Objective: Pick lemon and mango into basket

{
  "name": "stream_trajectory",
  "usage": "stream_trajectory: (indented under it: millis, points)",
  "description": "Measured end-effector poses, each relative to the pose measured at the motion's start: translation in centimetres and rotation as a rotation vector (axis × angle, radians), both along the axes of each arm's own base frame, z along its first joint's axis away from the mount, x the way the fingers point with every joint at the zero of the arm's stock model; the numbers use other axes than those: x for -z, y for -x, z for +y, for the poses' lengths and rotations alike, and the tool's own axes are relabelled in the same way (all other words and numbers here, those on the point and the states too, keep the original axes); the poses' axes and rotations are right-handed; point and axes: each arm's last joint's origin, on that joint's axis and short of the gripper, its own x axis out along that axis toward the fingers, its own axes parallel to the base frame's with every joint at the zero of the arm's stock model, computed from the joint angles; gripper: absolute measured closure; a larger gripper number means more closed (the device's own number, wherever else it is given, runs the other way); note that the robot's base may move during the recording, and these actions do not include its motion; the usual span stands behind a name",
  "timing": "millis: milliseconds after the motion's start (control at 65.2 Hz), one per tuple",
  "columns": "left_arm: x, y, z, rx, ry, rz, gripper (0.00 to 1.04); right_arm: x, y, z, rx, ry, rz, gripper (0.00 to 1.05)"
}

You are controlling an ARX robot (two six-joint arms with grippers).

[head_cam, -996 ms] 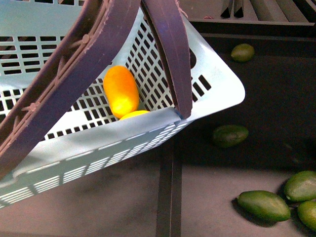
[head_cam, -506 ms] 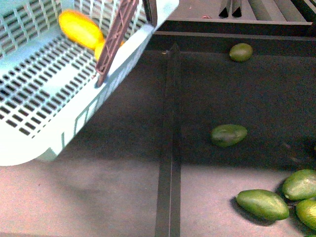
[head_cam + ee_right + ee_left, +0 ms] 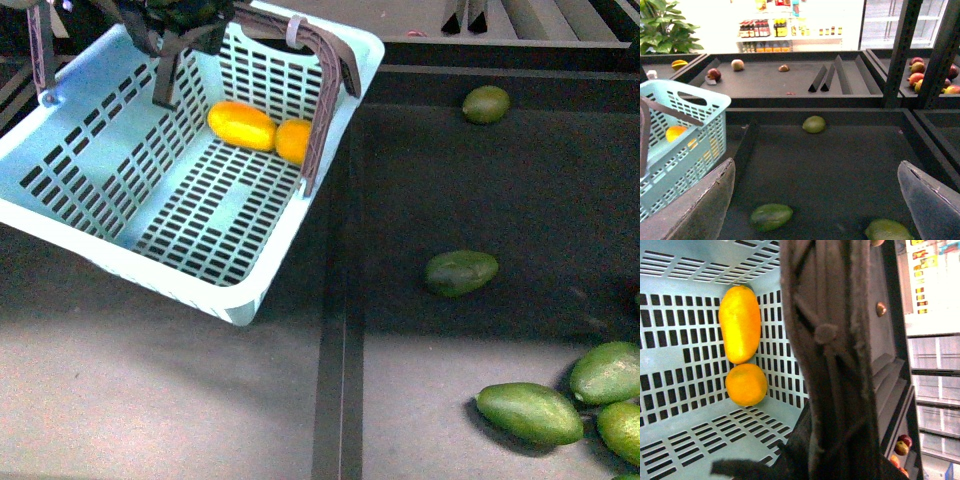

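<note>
The pale teal basket hangs tilted at the upper left of the front view. My left gripper is shut on its brown handle from above. Inside, against the far wall, lie the elongated yellow-orange mango and the shorter, rounder lemon, end to end and touching. The left wrist view shows the mango and the lemon on the slotted floor. My right gripper is open over the dark shelf with nothing between its fingers, well right of the basket.
Green oval fruits lie on the dark shelf: one at the back, one in the middle, a cluster at the front right. A raised divider runs down the shelf. Further shelves behind hold reddish fruits.
The basket has swung away from the camera, up and to the left, and sits less tilted. Mango and lemon shifted with it and now rest against its far wall.
</note>
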Motion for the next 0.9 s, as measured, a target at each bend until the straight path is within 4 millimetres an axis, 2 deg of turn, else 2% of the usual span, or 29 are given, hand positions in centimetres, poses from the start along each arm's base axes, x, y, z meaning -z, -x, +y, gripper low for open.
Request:
stream_trajectory:
  millis: [77, 199, 644, 720, 766, 904]
  points:
    - [1.7, 0.0, 0.2, -0.039, 0.016, 0.035, 1.00, 0.0, 0.0, 0.0, 0.000, 0.000, 0.000, 0.09]
    - [2.4, 0.4, 0.7, -0.082, 0.043, 0.044, 1.00, 0.0, 0.0, 0.0, 0.000, 0.000, 0.000, 0.09]
    - [2.7, 2.4, 1.8, -0.211, 0.075, 0.130, 1.00, 0.0, 0.0, 0.0, 0.000, 0.000, 0.000, 0.09]
    - [2.7, 2.6, 2.0, -0.221, 0.047, 0.158, 0.86, 0.0, 0.0, 0.0, 0.000, 0.000, 0.000, 0.09]
    - [2.9, 2.8, 2.1, -0.213, 0.042, 0.164, 0.74, 0.0, 0.0, 0.0, 0.000, 0.000, 0.000, 0.09]
    - [3.0, 3.1, 2.2, -0.183, 0.012, 0.171, 0.50, 0.0, 0.0, 0.0, 0.000, 0.000, 0.000, 0.09]
